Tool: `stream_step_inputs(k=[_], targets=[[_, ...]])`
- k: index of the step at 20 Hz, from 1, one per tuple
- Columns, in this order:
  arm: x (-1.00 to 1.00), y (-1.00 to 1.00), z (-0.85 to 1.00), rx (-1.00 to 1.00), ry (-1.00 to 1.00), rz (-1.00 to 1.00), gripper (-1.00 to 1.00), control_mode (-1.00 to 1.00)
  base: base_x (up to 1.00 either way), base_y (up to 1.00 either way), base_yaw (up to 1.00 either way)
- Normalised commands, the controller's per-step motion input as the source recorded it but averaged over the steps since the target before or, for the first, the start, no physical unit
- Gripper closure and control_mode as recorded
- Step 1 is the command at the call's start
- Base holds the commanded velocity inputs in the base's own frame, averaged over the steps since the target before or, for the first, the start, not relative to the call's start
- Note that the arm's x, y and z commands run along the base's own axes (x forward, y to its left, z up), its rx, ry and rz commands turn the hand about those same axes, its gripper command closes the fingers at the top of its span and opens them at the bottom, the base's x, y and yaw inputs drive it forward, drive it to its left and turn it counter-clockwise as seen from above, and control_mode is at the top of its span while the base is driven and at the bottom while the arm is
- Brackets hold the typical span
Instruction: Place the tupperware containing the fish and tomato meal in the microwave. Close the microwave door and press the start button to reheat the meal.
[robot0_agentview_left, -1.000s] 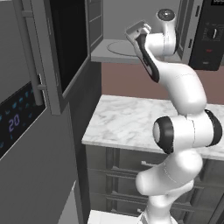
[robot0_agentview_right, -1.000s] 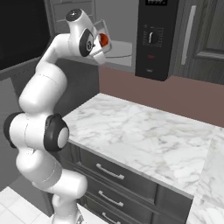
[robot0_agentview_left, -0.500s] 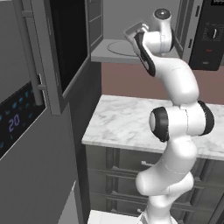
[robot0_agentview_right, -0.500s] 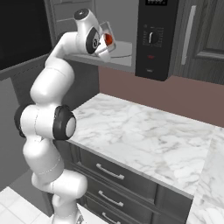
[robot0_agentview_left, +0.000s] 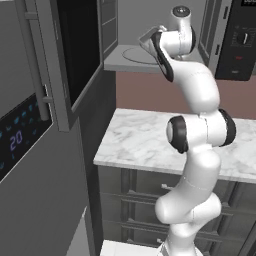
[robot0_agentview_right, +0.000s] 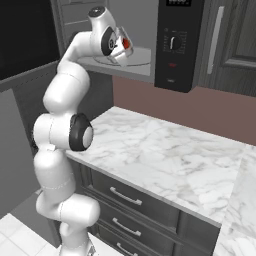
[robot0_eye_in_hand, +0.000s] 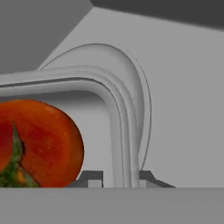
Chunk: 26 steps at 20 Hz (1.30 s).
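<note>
My gripper is raised at the mouth of the open microwave and is shut on the wall of the translucent tupperware. In the hand view both fingertips pinch the tupperware rim, with the red tomato inside it at the lower left; the fish is hidden. The tupperware hangs just above the cavity floor, and the round turntable lies beyond it. The microwave door is swung open to the left. The black control panel with its knob is on the right; the start button is too small to make out.
A tall grey fridge with blue digits stands left of the open door. Below the microwave a marble counter runs over dark drawers. Dark cabinets stand to the right of the microwave.
The arm has straightened and its elbow has risen. The hand with the tupperware has edged slightly further into the microwave opening. The grip is unchanged.
</note>
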Motion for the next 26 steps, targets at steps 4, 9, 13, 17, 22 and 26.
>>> stream_step_inputs(k=[4, 9, 13, 17, 22, 26], targets=[[0.47, -0.02, 0.00, 0.00, 0.03, -0.03, 1.00, -1.00, 0.00, 0.00, 0.00], [0.39, -0.01, -0.06, 0.00, 0.02, -0.05, -1.00, -1.00, 0.00, 0.00, 0.00], [0.09, 0.00, -0.19, -0.01, 0.00, -0.05, -1.00, -1.00, 0.00, 0.00, 0.00], [0.00, 0.00, -0.37, -0.06, -0.01, -0.02, -1.00, -1.00, 0.00, 0.00, 0.00], [0.00, 0.00, -0.58, -0.11, -0.14, 0.00, -1.00, -1.00, 0.00, 0.00, 0.00], [0.00, 0.00, -0.30, -0.11, -0.23, 0.00, -1.00, -1.00, 0.00, 0.00, 0.00]])
